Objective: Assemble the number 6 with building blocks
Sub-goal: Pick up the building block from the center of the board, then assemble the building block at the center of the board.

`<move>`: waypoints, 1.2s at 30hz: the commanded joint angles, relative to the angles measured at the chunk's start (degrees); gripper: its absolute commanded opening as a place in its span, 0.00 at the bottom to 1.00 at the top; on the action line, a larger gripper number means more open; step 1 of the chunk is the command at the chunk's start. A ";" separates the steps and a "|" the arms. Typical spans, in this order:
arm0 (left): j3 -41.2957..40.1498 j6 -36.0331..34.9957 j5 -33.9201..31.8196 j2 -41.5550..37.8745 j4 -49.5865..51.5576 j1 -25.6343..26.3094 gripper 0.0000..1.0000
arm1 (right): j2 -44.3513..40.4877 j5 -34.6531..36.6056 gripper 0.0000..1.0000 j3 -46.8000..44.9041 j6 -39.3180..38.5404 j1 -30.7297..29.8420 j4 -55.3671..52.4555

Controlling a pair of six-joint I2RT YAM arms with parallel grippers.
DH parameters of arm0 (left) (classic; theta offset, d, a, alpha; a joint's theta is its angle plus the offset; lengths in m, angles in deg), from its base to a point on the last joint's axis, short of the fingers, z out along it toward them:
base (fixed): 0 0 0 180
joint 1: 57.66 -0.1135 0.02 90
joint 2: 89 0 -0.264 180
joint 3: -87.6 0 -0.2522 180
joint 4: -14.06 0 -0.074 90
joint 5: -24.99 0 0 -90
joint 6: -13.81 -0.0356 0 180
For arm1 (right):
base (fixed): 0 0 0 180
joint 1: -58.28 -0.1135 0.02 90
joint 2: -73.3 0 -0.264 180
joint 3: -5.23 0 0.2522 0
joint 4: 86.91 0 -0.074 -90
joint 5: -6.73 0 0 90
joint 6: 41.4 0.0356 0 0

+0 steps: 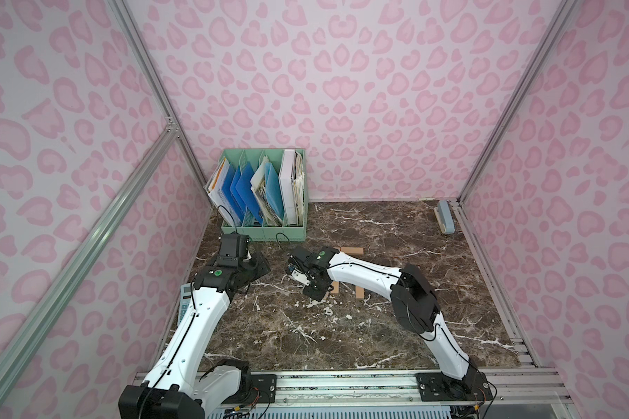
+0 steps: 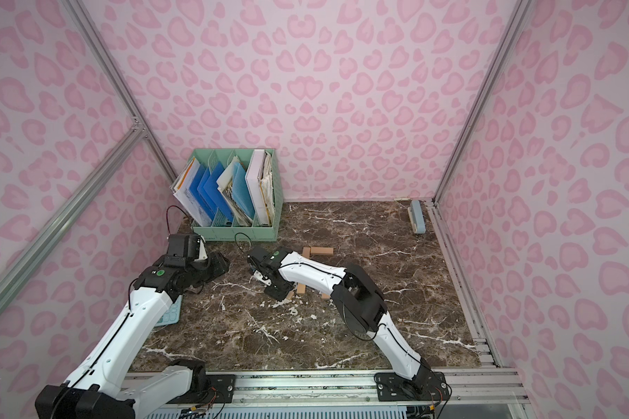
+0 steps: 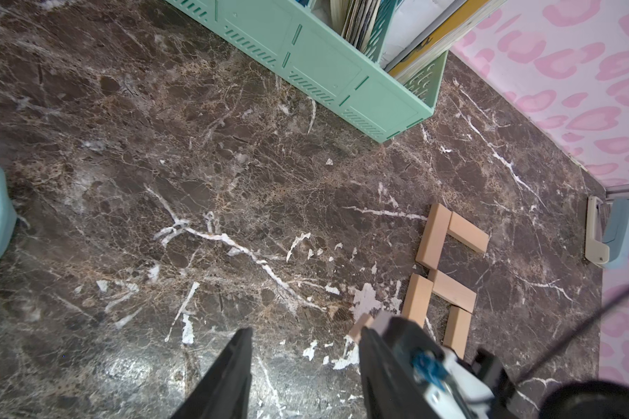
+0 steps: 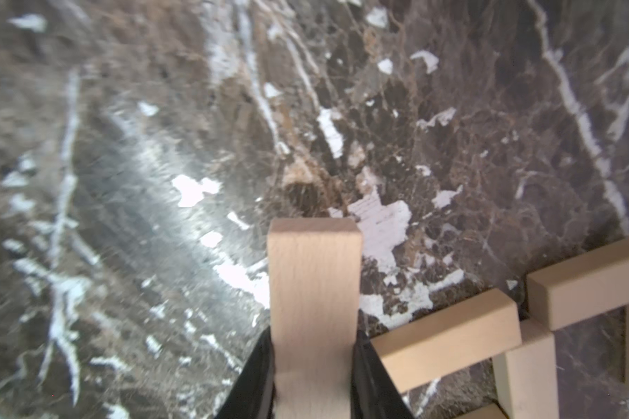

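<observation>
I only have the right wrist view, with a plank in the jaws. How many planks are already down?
Observer: Five planks lie flat, seen from the left wrist.
Operator: Which stroke is missing?
Observer: The bottom bar; the two nearest planks' ends have bare table between them.
Operator: Where's the left gripper?
Observer: The left gripper hovers open and empty, left of the digit.
</observation>
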 commanded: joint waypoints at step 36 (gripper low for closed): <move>-1.53 1.41 0.05 -0.99 -1.81 -0.16 0.51 | -9.66 -2.40 0.24 -23.11 -17.38 6.57 10.78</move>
